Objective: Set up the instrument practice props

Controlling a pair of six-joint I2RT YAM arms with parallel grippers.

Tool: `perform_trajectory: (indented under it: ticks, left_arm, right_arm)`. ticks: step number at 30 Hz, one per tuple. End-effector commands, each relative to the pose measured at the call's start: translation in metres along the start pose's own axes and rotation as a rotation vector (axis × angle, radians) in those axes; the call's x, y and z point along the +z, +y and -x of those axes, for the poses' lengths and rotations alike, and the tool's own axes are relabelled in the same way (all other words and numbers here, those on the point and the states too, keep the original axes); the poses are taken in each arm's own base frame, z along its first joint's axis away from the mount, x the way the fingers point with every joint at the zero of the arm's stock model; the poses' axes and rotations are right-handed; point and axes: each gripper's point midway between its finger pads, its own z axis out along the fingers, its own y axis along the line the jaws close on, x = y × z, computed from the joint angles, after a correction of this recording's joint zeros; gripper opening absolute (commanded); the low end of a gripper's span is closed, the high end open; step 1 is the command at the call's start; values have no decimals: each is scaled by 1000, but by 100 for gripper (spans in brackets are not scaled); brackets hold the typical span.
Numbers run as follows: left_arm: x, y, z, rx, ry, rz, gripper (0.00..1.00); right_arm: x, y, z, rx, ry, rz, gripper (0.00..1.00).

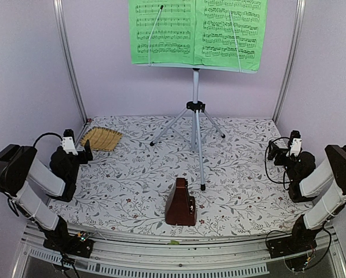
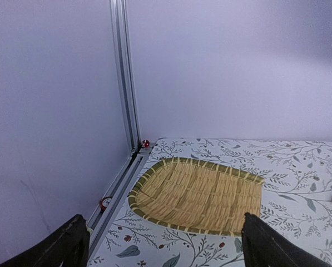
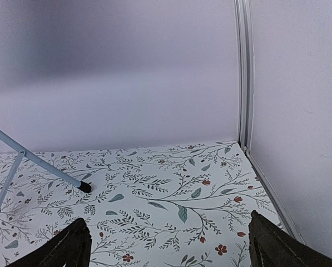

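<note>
- Left gripper point(image 2: 164, 236) and right gripper point(image 3: 168, 236): both spread wide, nothing held, low at the table's point(image 1: 132, 179) sides.
- Metronome point(image 1: 180, 202): upright by the near edge, close to the stand's front foot.
- Music stand point(image 1: 196, 124): upright mid-table, with the booklet point(image 1: 196, 32) open on top.
- Risk: an arm reaching for the metronome clips a thin leg, and the top-heavy stand likely tips and sheds the booklet.
</note>
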Motion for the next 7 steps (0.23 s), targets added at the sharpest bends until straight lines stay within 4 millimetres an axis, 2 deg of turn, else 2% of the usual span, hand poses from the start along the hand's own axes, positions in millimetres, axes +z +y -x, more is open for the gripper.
perform_trajectory:
  ticks: [1,7]
  left_arm:
    - [1,2,-1,0,2,4,96]
    - [0,2,-1,-1,3,4,96]
  right_arm:
    - [3,1,4,-8,-8,10,99]
    - [3,1,4,-8,-7,12,99]
